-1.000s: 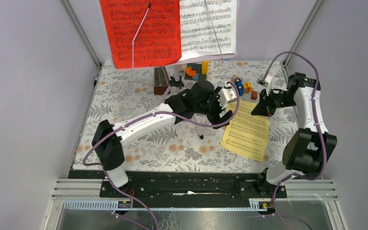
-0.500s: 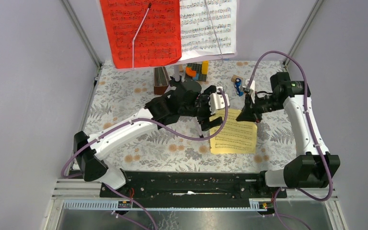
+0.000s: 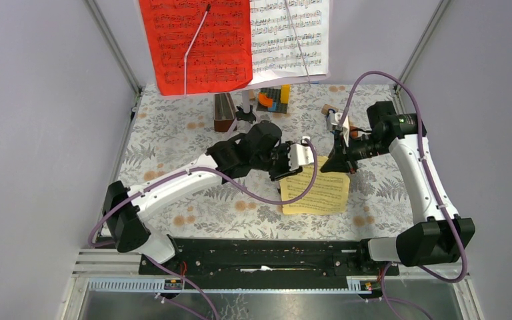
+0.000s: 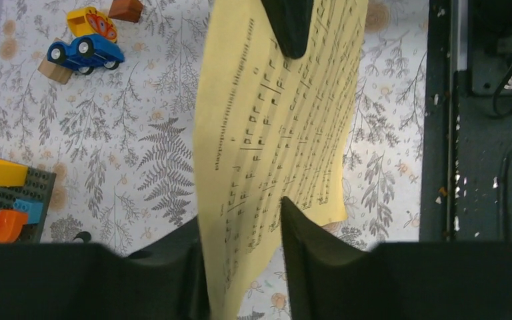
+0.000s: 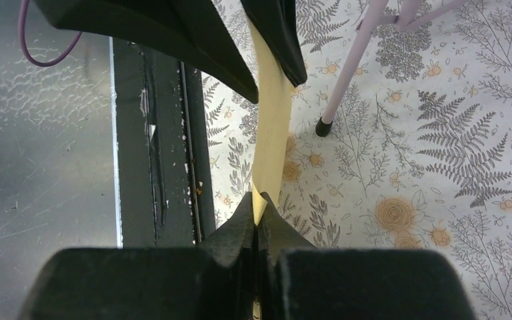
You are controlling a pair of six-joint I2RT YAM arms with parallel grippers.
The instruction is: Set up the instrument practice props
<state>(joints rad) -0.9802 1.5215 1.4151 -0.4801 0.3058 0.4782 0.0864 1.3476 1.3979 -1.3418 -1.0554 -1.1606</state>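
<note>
The yellow sheet-music page point(image 3: 317, 193) is printed with black staves and hangs in a loose curve above the middle of the fern-patterned surface point(image 3: 173, 133), between the two arms. In the right wrist view it is seen nearly edge-on, as a thin pale strip. Whether its lower edge touches the surface cannot be told.

The red page point(image 3: 197, 43) and the white page point(image 3: 290, 30) stand side by side, upright at the far edge, each crossed by a thin retaining arm. A lilac tripod point(image 5: 357, 60) leg with a black foot rests on the surface near the yellow page.

At the far edge, orange and yellow toy blocks point(image 3: 273, 99) sit on a dark base. A blue toy car point(image 4: 85, 52) lies to their right.

The left gripper point(image 4: 240, 220) comes in from the low left, its arm stretched diagonally toward the centre. Its jaws stand apart with the yellow page passing between them, not clamped.

The right gripper point(image 5: 259, 217) points left from an arm that rises along the right side and bends inward at the elbow. Its jaws are pressed together on the page's edge. The two grippers face each other closely.
</note>
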